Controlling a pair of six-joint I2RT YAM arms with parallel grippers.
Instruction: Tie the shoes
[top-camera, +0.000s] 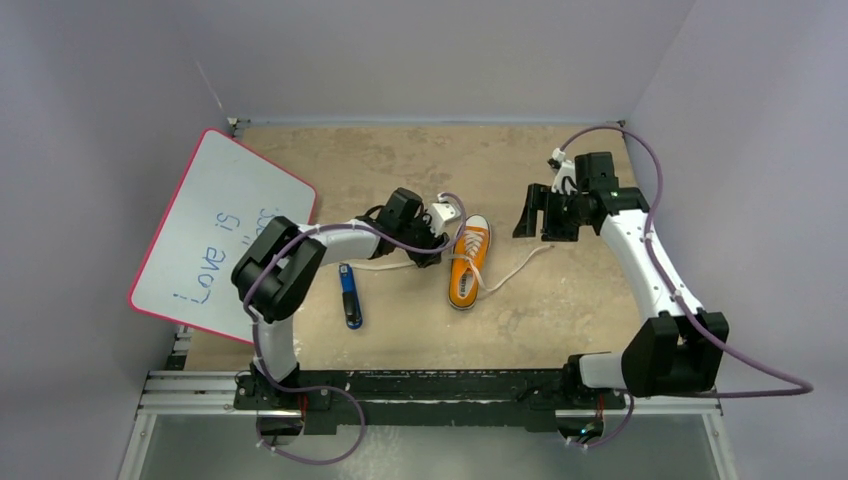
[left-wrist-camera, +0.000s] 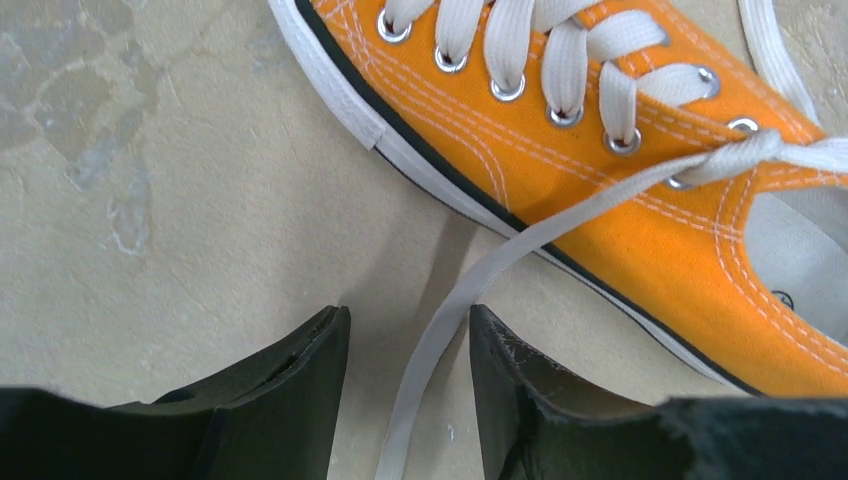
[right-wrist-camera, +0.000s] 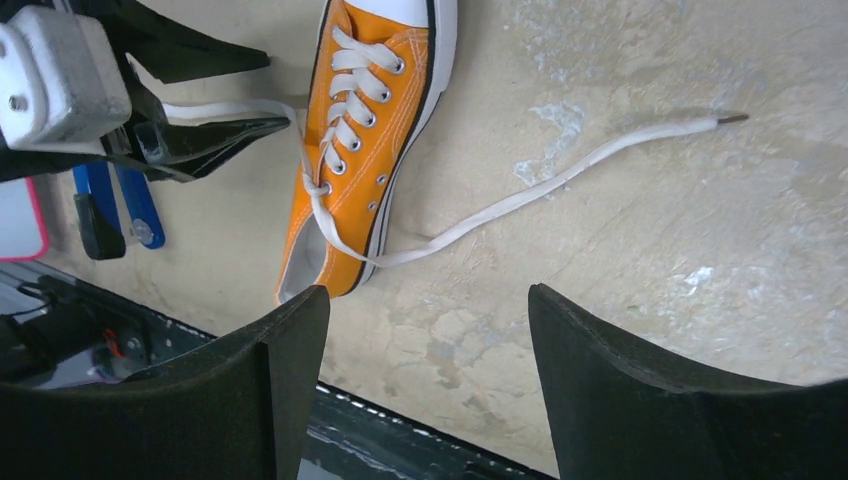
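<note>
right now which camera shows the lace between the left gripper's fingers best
Left wrist: the lace runs close-up from the shoe into the open left gripper. Right wrist shows it small; top external, only a thin strip.

**Orange sneaker, laces untied**

A small orange canvas sneaker (top-camera: 468, 265) with white sole and toe cap is set upright mid-scene, toe far, heel near. The right lace (right-wrist-camera: 560, 170) is trailed loose rightward, and the left lace (left-wrist-camera: 470, 290) is drawn leftward.
</note>
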